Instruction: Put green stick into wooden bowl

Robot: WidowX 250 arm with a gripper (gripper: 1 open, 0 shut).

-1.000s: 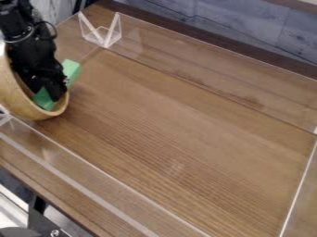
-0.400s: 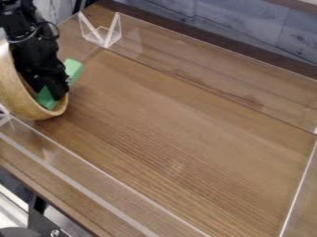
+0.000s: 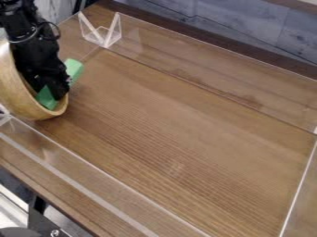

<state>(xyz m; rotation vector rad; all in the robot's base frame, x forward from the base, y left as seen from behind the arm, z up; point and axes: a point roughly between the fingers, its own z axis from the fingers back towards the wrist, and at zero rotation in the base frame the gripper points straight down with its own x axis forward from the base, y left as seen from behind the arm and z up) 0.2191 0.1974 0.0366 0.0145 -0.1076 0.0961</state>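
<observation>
1. Here's the claw (image 3: 56, 85), narrow, down inside the wooden bowl (image 3: 21, 96); its grip is unclear!
2. The green stick (image 3: 74, 68) shows beside it, partly hidden, at the bowl.
3. And the bowl tilts, by the desk's (image 3: 180, 116) left edge!

the bowl (image 3: 15, 100) (tilted) lies at the table's (image 3: 186, 120) left, stick (image 3: 72, 69) within.

From my feed: one bowl (image 3: 28, 104), one robot arm (image 3: 28, 42), one green stick (image 3: 74, 68), one table (image 3: 186, 120), one clear plastic holder (image 3: 103, 32).
</observation>
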